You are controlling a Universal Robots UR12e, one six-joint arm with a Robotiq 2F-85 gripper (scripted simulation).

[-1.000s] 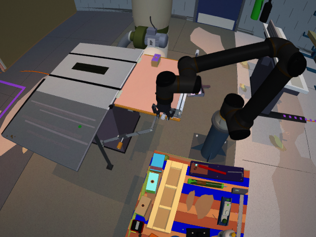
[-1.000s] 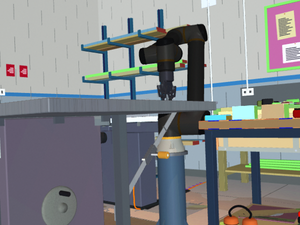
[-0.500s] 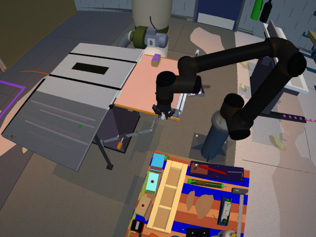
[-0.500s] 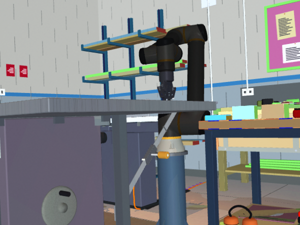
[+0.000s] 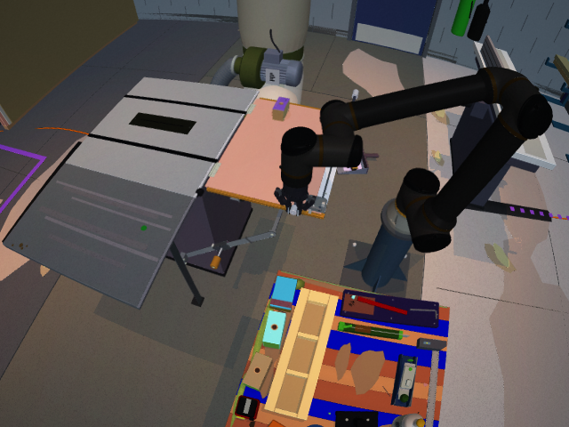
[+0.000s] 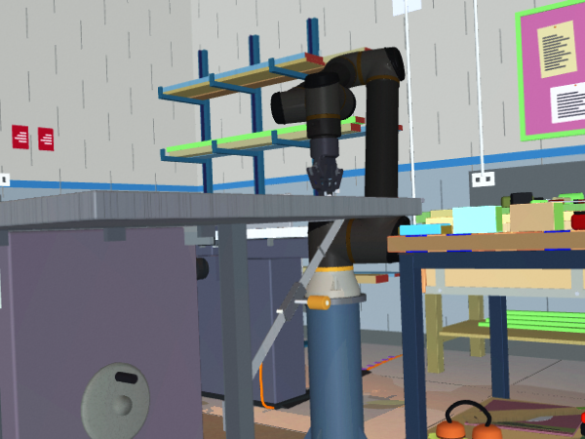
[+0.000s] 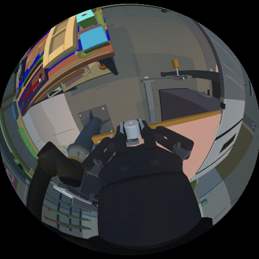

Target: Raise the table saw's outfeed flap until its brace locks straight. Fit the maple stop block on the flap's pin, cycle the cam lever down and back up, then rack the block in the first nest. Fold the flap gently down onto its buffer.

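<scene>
A small grey knob [image 7: 131, 129] stands at the near outer corner of the salmon outfeed flap [image 5: 266, 154], and my gripper [image 7: 132, 132] has its fingers closed on either side of it. The flap lies level with the saw table [image 5: 170, 133]. Under it the grey brace [image 5: 232, 243] runs at a slant, with an orange-handled lever [image 5: 215, 261] on it. A block with a purple top [image 5: 280, 108] sits at the flap's far edge. On the bench, a tan block with a hole [image 5: 257, 370] lies next to the three-nest wooden rack [image 5: 301, 351].
The flap's orange front edge [image 5: 264, 202] is right under my gripper. The tool bench [image 5: 340, 358] with cyan blocks [image 5: 275, 327] stands close in front. My arm's pedestal [image 5: 386, 257] is to the right, and the dust collector [image 5: 271, 46] stands behind the saw.
</scene>
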